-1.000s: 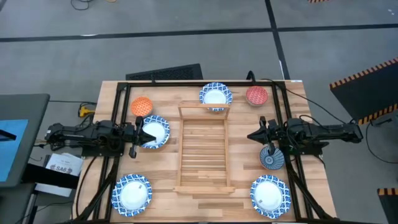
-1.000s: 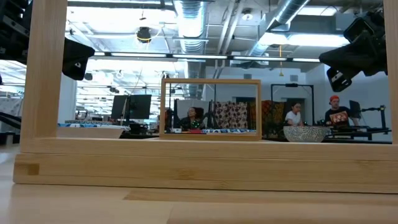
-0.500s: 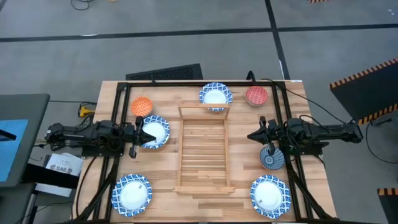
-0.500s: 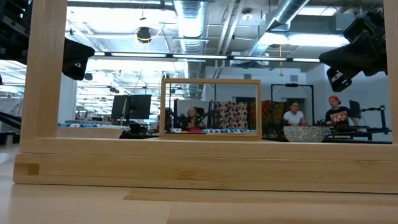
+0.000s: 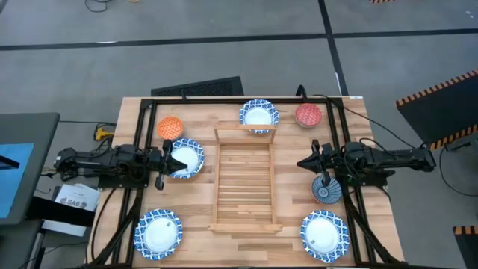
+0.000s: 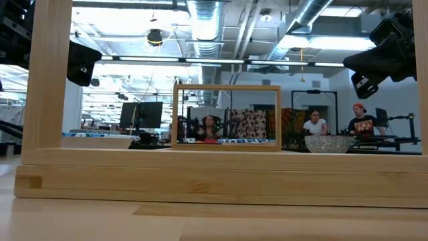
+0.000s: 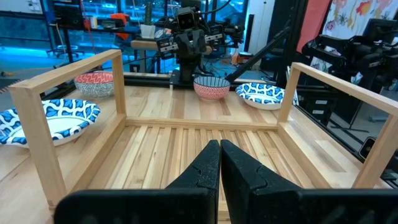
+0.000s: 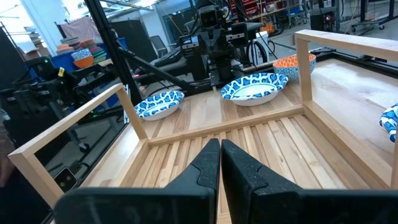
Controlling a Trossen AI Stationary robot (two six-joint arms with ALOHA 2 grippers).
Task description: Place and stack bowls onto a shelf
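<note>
Wooden shelf (image 5: pixel 245 178) empty overhead; low view shows only its frame.

Both arms are black and built of chunky jointed segments. The left gripper (image 7: pixel 220 163) and right gripper (image 8: pixel 220 163) each end in two matte black, wedge-shaped fingers tapering to blunt tips, pressed together.
</note>
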